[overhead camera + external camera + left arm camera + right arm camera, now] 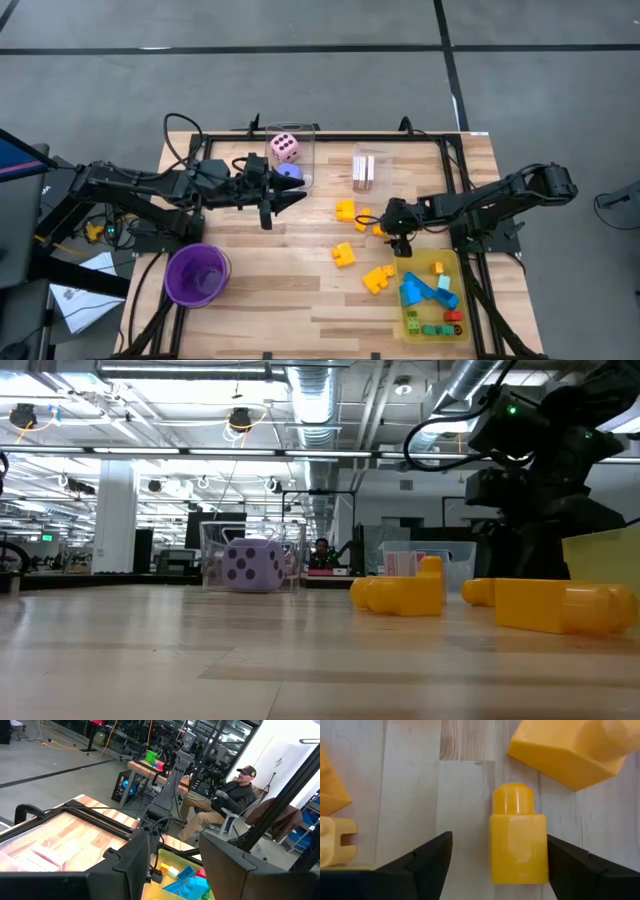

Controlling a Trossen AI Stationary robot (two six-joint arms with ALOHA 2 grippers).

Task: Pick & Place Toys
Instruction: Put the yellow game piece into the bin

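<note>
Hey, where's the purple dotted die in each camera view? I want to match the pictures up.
High view: purple die at the table's far edge, beside the left gripper, just near of the pink die.
Low view: left of centre, purple die against the clear box.
Left wrist view: not in it.
Right wrist view: not in it.
Shared landmark: the clear box.

A block (pixel 518 840) lies on the table (pixel 280 290) between the right gripper's (pixel 495 857) parted fingers; the tray (pixel 458 300) sits beside, other blocks (pixel 345 254) nearby.
</note>
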